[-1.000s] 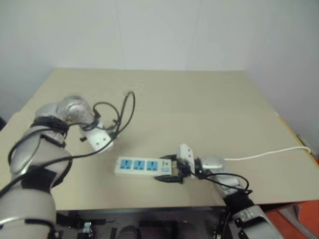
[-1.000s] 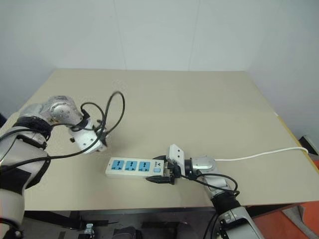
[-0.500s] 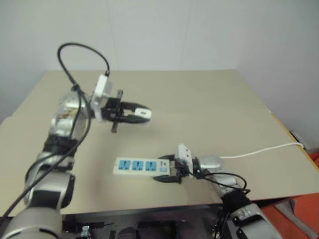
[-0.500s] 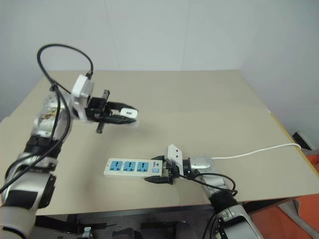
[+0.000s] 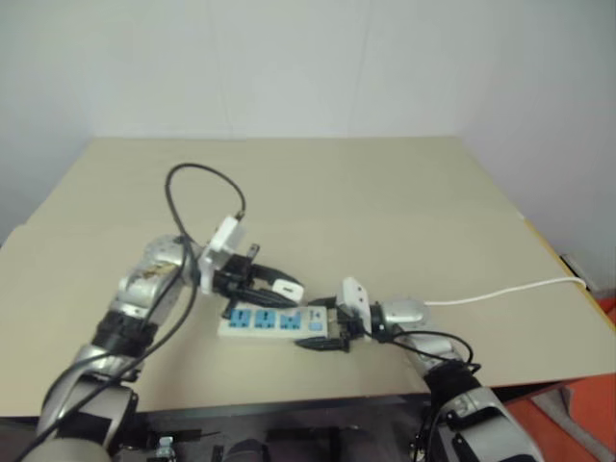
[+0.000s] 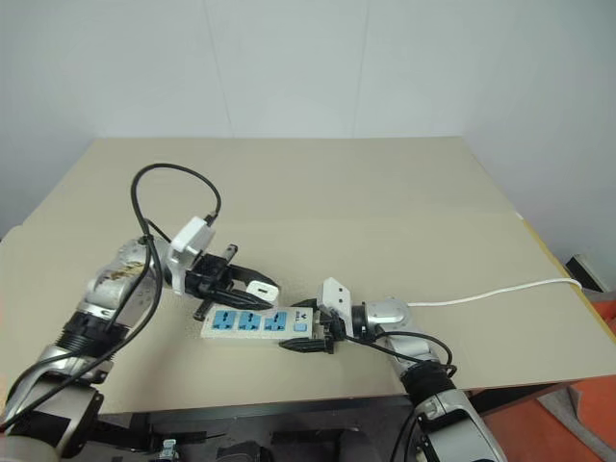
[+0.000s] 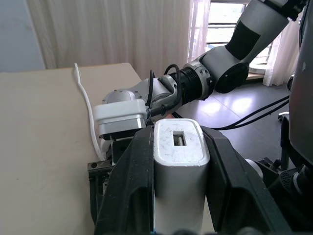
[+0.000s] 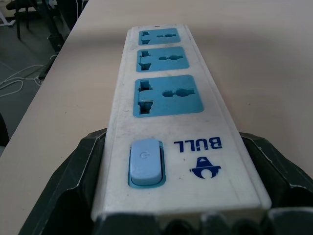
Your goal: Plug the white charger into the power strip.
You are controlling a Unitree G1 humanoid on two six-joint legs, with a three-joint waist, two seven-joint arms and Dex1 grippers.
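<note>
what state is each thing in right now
white charger: held in the left claw, above the strip, not plugged in
power strip: flat on the table, switch end clamped by the right claw, all three outlets empty
cord: lying slack on the table

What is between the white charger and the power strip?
Nothing: in the right eye view the white charger, held in the left tool, hangs just above the power strip.
</note>
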